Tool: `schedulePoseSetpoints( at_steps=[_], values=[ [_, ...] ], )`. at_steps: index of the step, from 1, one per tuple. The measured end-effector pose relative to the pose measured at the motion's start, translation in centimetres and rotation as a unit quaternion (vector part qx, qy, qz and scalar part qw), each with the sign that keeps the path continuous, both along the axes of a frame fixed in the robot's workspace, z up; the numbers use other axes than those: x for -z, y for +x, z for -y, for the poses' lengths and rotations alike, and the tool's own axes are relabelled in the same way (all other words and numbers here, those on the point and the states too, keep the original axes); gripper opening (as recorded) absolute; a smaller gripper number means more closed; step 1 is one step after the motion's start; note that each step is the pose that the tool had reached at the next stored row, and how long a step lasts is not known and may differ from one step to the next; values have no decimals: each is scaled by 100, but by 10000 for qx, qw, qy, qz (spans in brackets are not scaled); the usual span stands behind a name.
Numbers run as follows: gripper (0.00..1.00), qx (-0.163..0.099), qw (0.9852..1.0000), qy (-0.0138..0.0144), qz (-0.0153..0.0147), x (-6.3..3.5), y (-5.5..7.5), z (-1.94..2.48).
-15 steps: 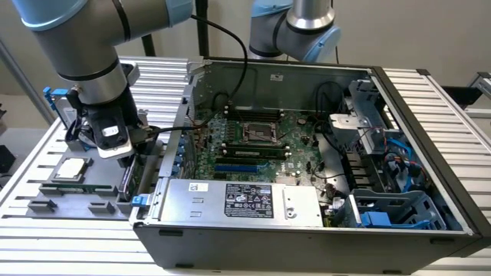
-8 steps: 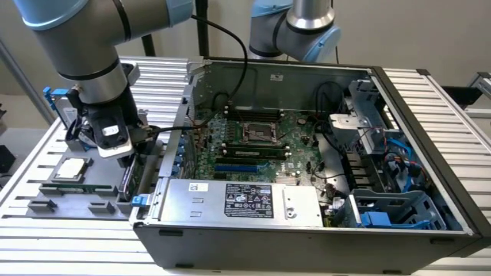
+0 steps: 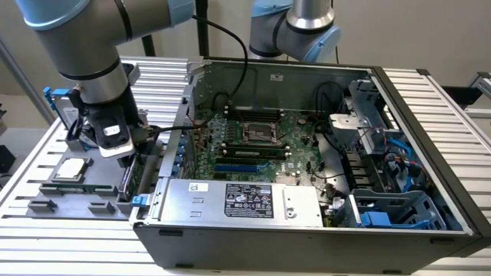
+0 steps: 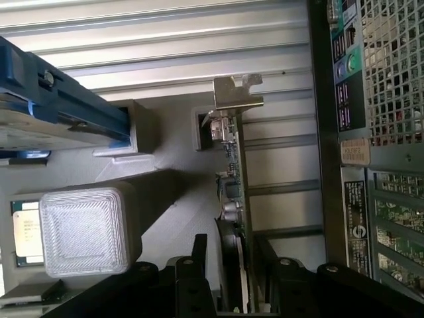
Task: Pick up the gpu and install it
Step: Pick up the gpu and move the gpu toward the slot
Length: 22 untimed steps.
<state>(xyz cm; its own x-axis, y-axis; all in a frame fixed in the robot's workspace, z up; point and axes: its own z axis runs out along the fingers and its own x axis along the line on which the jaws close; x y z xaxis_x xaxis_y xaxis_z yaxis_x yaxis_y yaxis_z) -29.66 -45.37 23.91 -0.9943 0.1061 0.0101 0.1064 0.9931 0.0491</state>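
Observation:
The gpu [image 4: 235, 192] stands on its long edge in a slot of the grey parts tray [image 3: 46, 201], with its silver end bracket [image 4: 235, 93] at the far end. In the exterior view the gpu [image 3: 130, 178] sits just outside the left wall of the open computer case [image 3: 307, 230]. My gripper [image 4: 233, 242] is lowered over the card. One black finger is on each side of it, with small gaps to the card's faces, so it is open and straddling the card. In the exterior view the gripper [image 3: 126, 158] hangs directly above the tray's right end.
The motherboard [image 3: 253, 138] lies inside the case, with a blue slot [image 3: 241, 168] near the power supply [image 3: 245, 201]. A processor [image 3: 71, 168] and a hard drive with blue rails [image 4: 53, 99] sit on the tray. A second arm [image 3: 299, 23] stands behind the case.

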Motion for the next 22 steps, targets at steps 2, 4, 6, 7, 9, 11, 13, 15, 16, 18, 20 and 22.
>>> schedulePoseSetpoints(
  at_steps=[2,4,6,7,9,11,13,15,16,18,20,22],
  values=[
    [100,-13,10000,-1,-13,-1,11,0],
    [100,-21,10000,0,-21,0,21,0],
    [100,-25,10000,0,-26,0,23,0],
    [0,-27,10000,0,-27,0,24,0],
    [0,-33,10000,0,-27,0,25,0],
    [0,-34,10000,0,-27,0,25,0],
    [0,-34,10000,0,-28,-1,25,0],
    [0,-34,10000,0,-27,-1,25,0],
    [0,-34,10000,0,-27,-1,25,0],
    [0,-37,10000,0,-27,-1,25,0],
    [0,-59,10000,1,-26,0,18,0],
    [0,-105,9999,7,-27,0,5,0]
  ],
)
